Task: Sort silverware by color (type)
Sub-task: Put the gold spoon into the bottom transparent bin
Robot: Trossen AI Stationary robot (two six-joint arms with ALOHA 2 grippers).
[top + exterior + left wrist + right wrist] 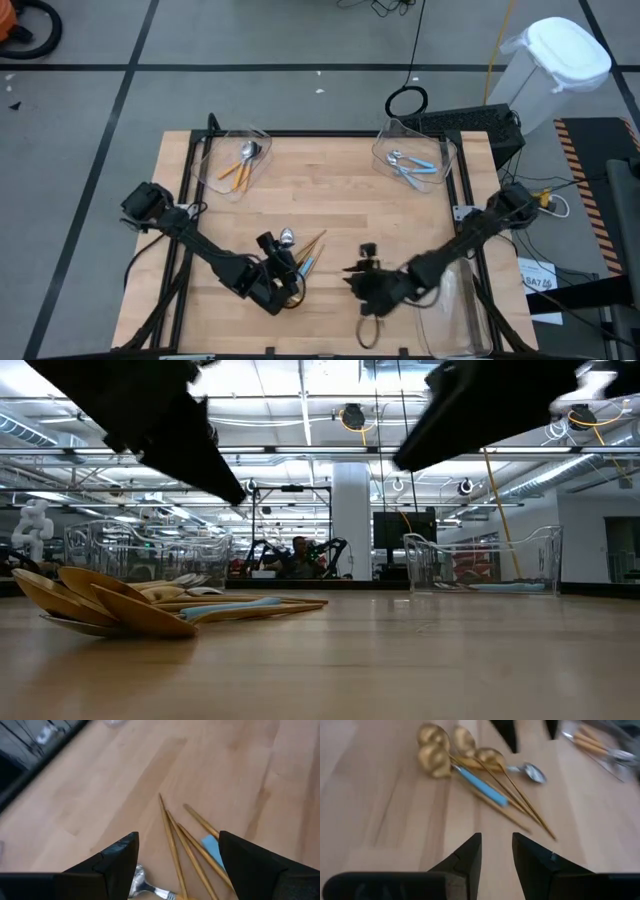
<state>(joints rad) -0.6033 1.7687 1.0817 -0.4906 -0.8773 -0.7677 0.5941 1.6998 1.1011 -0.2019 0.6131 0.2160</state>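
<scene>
Unsorted spoons [475,772] lie in a loose fan on the near-left part of the table [330,215]: several all-gold ones, one with a blue handle [481,785] and one showing a silver bowl [532,771]. Their bowls bunch at one end and the thin gold handles [187,845] spread at the other, a jumble that probably calls for picking them out one at a time.

The left gripper [177,865] hangs directly over the pile, fingers spread wide and empty, the handles showing between them, which suggests it is lining up to take a spoon. The right gripper [496,852] moves near the table's front centre, well apart from the pile and pointed toward it; its fingers stand a narrow gap apart with nothing between them.

Two clear bins at the far edge already hold sorted pieces: orange-handled spoons [243,162] in the left bin [215,150], blue-handled spoons [410,165] in the right bin [445,150]. A third bin [455,310] stands at the near right, its contents unclear; judging by the split, it may be meant for the gold.

The overhead view best shows the bins' contents. The right wrist view alone counts the gold bowls [432,747]. The low view shows the pile [150,605] flat on the wood, both arms clear above it.
</scene>
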